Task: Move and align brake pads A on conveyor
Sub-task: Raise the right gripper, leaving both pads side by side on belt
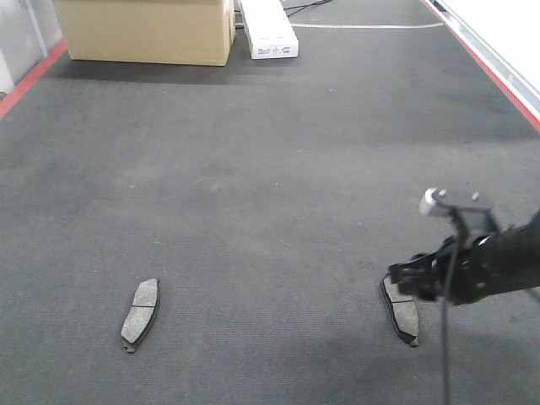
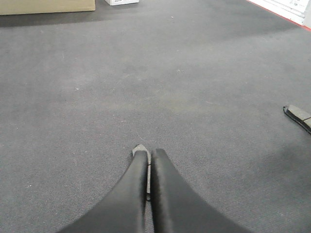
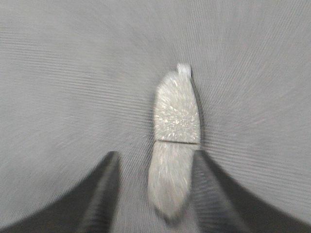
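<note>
The conveyor [image 1: 270, 169] is a wide dark grey felt belt. Two brake pads lie flat on it: one at the front left [image 1: 141, 314], one at the front right [image 1: 402, 314]. My right gripper [image 1: 405, 283] hovers just over the near end of the right pad. In the blurred right wrist view this gripper [image 3: 155, 154] is open, and the pad [image 3: 176, 121] lies lengthways between the fingers, closer to the right one. My left gripper [image 2: 149, 151] is shut and empty, above the belt. In its wrist view the right pad [image 2: 299, 114] shows at the right edge.
A cardboard box [image 1: 148, 29] and a long white box [image 1: 270, 29] stand at the belt's far end. Red strips run along the left [image 1: 29, 80] and right [image 1: 489, 63] edges. A black cable [image 1: 447, 321] hangs by my right arm.
</note>
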